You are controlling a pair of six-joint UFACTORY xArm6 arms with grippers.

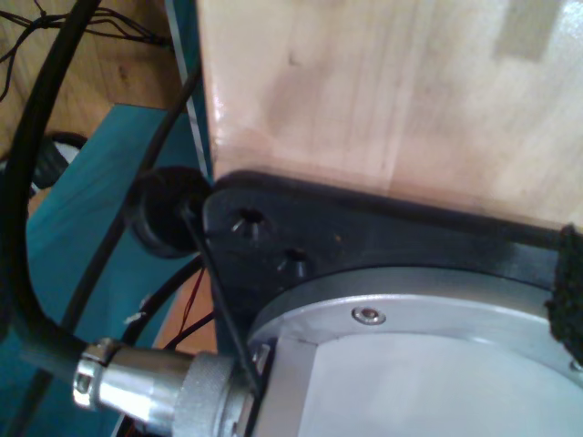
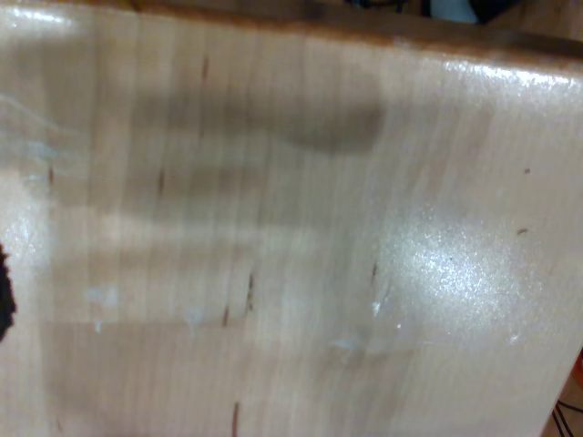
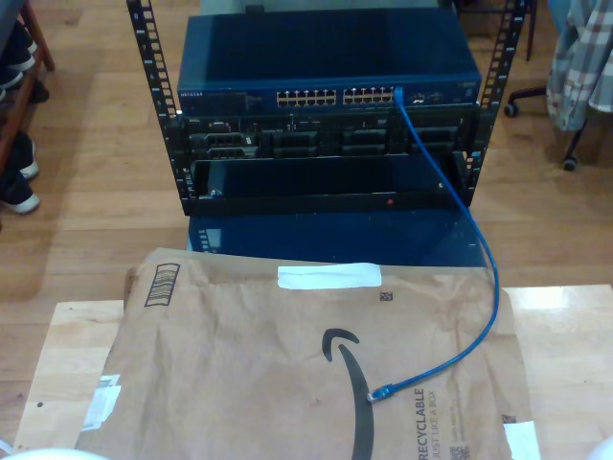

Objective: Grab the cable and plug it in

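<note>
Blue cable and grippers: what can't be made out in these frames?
- Cable far plug: too small in the exterior view to confirm seating in the switch.
- Free plug: small, blurred.
- Gripper states: wrist views face bare table and an arm base.

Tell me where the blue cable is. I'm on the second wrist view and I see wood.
Observer: In the exterior view, the cable has one end plugged into the blue switch, at the right end of its port row.
Operator: Free end?
Observer: Its plug lies on the brown paper mailer on the table.
Operator: First wrist view?
Observer: A thick black cable runs into a metal connector.
</note>
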